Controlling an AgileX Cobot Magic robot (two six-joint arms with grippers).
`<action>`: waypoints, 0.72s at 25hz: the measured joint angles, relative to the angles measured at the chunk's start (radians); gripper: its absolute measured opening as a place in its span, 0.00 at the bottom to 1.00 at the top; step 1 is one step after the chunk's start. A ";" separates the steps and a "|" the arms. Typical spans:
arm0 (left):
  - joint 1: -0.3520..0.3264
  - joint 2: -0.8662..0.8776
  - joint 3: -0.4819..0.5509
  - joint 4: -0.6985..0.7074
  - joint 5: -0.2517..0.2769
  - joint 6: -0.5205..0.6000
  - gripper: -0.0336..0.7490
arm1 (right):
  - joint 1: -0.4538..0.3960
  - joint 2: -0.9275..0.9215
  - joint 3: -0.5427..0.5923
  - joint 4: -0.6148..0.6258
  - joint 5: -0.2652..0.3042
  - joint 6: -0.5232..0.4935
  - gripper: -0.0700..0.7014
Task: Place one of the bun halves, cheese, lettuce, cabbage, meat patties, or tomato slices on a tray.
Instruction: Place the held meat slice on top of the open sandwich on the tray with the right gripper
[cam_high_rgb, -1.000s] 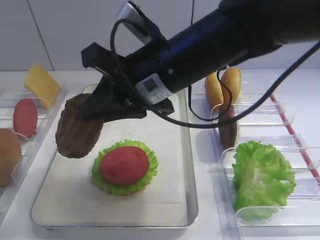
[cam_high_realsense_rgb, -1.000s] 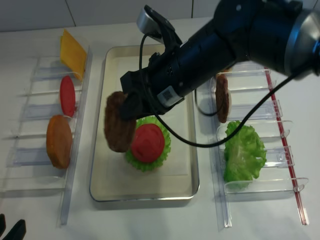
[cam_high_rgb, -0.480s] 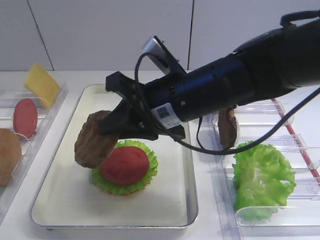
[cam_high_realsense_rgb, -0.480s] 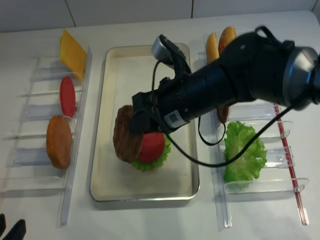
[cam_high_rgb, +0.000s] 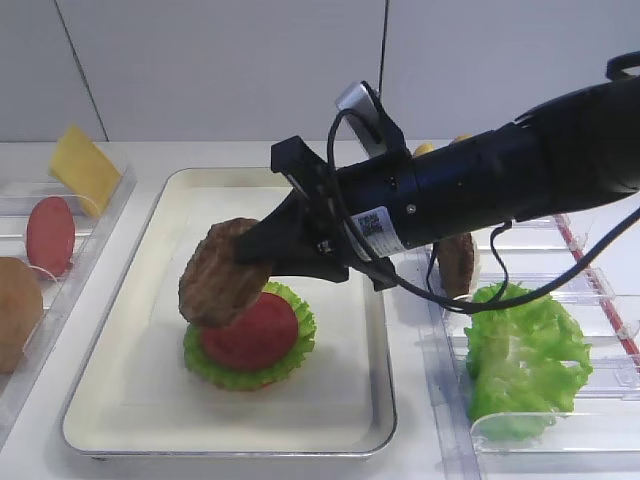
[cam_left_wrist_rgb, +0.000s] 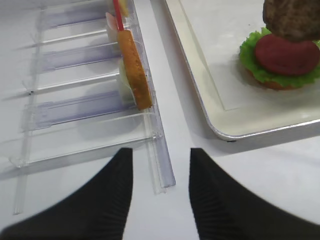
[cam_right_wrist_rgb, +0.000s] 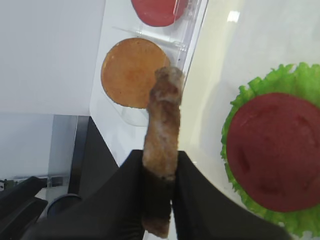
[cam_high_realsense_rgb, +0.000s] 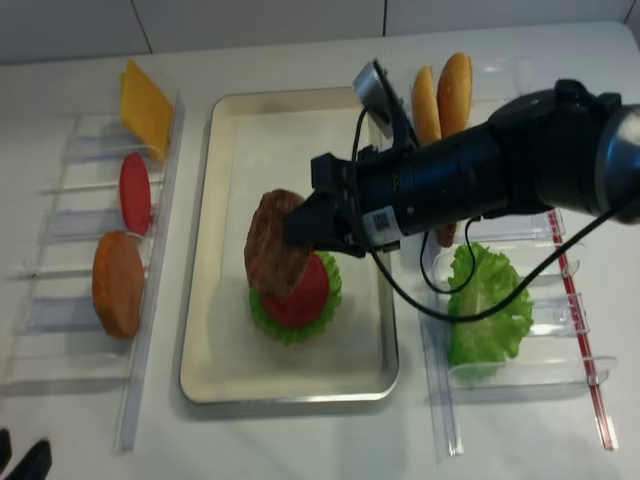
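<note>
The right gripper (cam_right_wrist_rgb: 159, 172) is clamped on one edge of a meat patty (cam_high_rgb: 218, 272), its two black fingers (cam_right_wrist_rgb: 192, 190) pressing the patty's faces. The patty hangs tilted, rough brown side out, with its lower edge just over the 9 o'clock side of a tomato slice (cam_high_rgb: 250, 331); whether they touch cannot be told. The tomato slice lies flat on a frilly lettuce leaf (cam_high_rgb: 295, 345), and an orange-brown base shows under the leaf in the left wrist view. This stack sits in the tray (cam_high_rgb: 120, 400), toward its 6 o'clock half.

The right arm (cam_high_rgb: 500, 185) reaches in from 3 o'clock. Behind it, in a clear rack (cam_high_rgb: 560, 290), stand a second meat patty (cam_high_rgb: 457, 264), two bun halves (cam_high_realsense_rgb: 440, 88) at about 1 o'clock of the tray, and a bunch of lettuce (cam_high_rgb: 525, 355) at 4 o'clock.

At 9 o'clock of the tray another rack (cam_high_realsense_rgb: 70, 250) holds the cheese (cam_high_rgb: 84, 168), a red tomato slice (cam_high_rgb: 49, 235) and a bun half (cam_high_realsense_rgb: 118, 283).

The left gripper (cam_left_wrist_rgb: 160, 197) hovers over the table near that rack, fingers spread apart, holding nothing.
</note>
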 joint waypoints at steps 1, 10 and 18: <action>0.000 0.000 0.000 0.000 0.000 0.000 0.37 | 0.000 0.009 0.000 0.000 0.002 0.002 0.31; 0.000 0.000 0.000 0.000 0.000 0.000 0.37 | 0.000 0.092 0.000 0.020 0.002 0.015 0.31; 0.000 0.000 0.000 0.000 0.000 0.000 0.37 | 0.000 0.137 0.000 0.051 0.004 0.015 0.31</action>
